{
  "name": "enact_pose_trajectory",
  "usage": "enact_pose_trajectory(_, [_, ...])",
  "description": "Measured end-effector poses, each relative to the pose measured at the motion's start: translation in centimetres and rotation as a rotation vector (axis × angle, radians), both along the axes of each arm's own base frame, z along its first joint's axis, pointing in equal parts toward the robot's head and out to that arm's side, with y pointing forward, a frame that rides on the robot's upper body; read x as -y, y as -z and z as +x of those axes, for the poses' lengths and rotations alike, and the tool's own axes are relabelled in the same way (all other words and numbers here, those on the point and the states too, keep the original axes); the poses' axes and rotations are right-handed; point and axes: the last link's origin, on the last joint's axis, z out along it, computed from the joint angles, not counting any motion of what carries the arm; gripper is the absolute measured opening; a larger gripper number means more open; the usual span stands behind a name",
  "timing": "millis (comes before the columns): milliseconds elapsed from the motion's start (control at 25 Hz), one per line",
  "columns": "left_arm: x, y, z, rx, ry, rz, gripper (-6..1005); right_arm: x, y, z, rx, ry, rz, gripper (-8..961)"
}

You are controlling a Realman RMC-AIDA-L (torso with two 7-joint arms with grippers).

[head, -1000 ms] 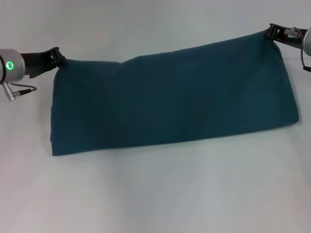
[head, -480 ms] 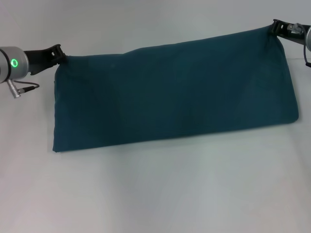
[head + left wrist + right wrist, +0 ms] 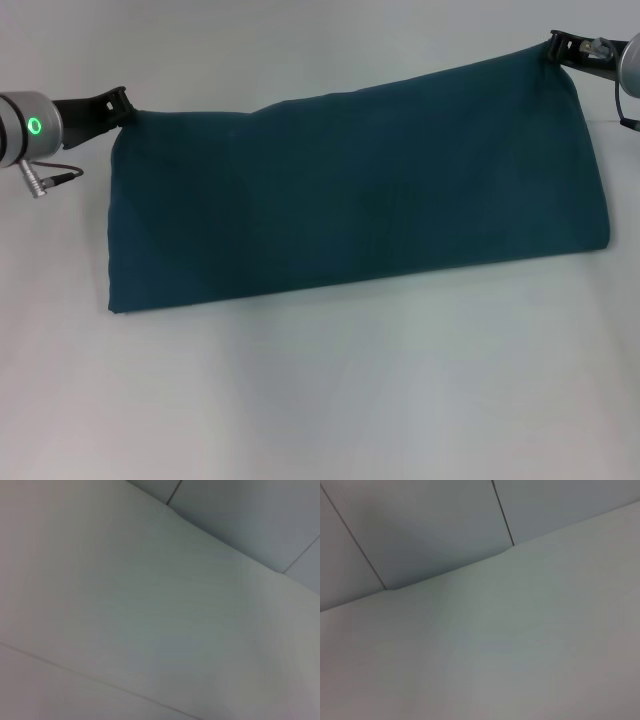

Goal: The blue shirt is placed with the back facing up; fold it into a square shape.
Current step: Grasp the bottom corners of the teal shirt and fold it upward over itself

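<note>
The blue shirt (image 3: 350, 190) is a dark teal band folded lengthwise, stretched across the white table in the head view. Its upper edge is lifted at both ends while the lower folded edge rests on the table. My left gripper (image 3: 122, 104) is shut on the upper left corner. At the far right, my right gripper (image 3: 555, 47) is shut on the upper right corner, held higher than the left one. Only plain fabric shows; no lettering is visible. Neither wrist view shows the shirt or any fingers.
The white table (image 3: 330, 400) spreads out in front of the shirt. Both wrist views show only the pale table surface (image 3: 150, 620) and a grey panelled wall (image 3: 430, 525) beyond its edge.
Both grippers have held the shirt's upper edge about where it was. The sag near the upper left has flattened a little.
</note>
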Motion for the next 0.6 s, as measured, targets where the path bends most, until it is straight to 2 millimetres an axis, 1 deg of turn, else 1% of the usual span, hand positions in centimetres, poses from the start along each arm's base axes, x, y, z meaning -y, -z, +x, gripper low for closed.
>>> enact_pose_trajectory(360, [-0.6,0.4,1.0,-0.015,0.022,0.000,33,0.1,-0.3,0.3,0.000,0.004,-0.018,72])
enact_pose_trajectory(480, [-0.6,0.2,0.9,0.004,0.002,0.014,33,0.2,-1.0,1.2,0.007,0.019,-0.026,73])
enact_pose_trajectory(600, [-0.5,0.0,0.3,0.027,-0.028,0.028,133,0.1,-2.5,2.4,0.016,0.046,-0.021,139])
